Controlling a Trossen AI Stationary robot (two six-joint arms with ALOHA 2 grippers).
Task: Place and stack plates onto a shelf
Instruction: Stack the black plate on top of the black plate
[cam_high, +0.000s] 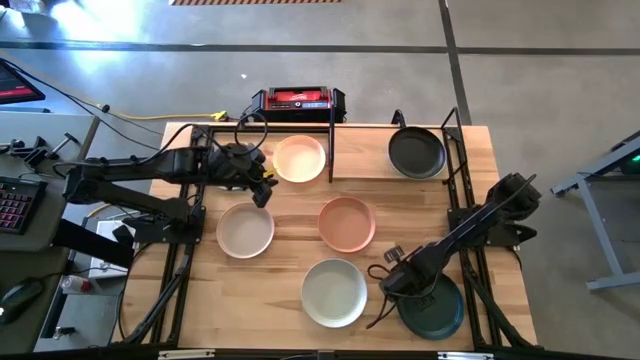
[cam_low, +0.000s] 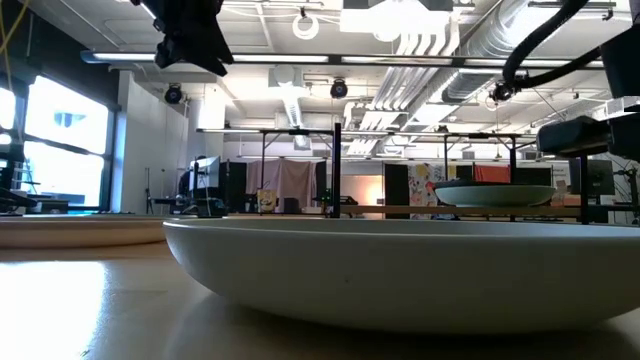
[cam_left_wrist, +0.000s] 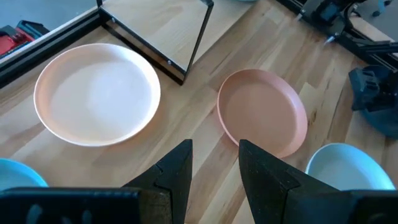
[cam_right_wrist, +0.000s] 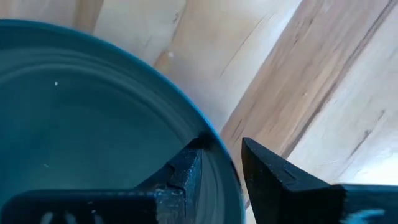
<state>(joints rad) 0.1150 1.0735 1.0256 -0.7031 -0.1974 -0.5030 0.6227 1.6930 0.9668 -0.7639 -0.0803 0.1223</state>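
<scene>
Wooden surface (cam_high: 290, 260): crowded, with six plates loose on it and little free room between them.

Shelf (cam_high: 360, 150) along the far edge: with a cream plate (cam_high: 300, 158) on the wooden surface to its left and a black plate (cam_high: 417, 152) on it. Likely trouble there: clipping the frame rods on the way in, or landing off-centre on the black plate and leaving a crooked stack.

Dark teal plate (cam_right_wrist: 74, 112): flat at the near right corner of the surface, just beside the pale green plate (cam_high: 335, 292). Farther in, a pink plate (cam_high: 347, 222) mid-surface and a beige plate (cam_high: 245, 229) to its left. Could catch the pink one on a low carry toward the shelf.

Right tool (cam_right_wrist: 221, 155): released, one finger inside the teal rim and the other outside, not yet pinching.
- Main hazard: a thin edge grip on a shallow, smooth dish, so it may well droop, pivot or slip out once lifted.
- Closing too near the lip could squeeze the rim free.
- A sideways nudge could shove the plate into its pale green neighbour or off the near edge.

Left tool (cam_left_wrist: 214, 155): released and empty, hovering between the cream and beige plates, near the shelf front. Could get in the way if both arms head for the shelf together.
</scene>
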